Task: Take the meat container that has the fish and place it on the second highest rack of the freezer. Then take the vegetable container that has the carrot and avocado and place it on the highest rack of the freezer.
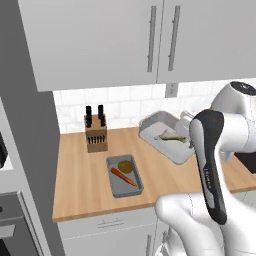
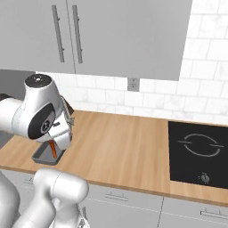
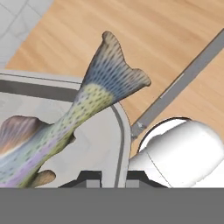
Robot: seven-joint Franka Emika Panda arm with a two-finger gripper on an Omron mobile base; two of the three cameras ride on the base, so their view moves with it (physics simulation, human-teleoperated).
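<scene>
The gripper [image 3: 113, 177] is clamped on the rim of the meat container [image 3: 119, 131]. The fish [image 3: 65, 122] lies inside, tail toward three o'clock. The vegetable container [image 1: 124, 175] sits at seven o'clock from it.

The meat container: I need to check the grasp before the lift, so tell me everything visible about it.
The meat container is a shallow rectangular tray of pale grey metal with rounded corners and a raised rim. It appears tilted, its far-left end lifted above the wooden counter, right of the knife block. The fish lies inside, its tail overhanging the rim. In the hand view the gripper straddles the rim's edge, one fingertip on either side.
</scene>
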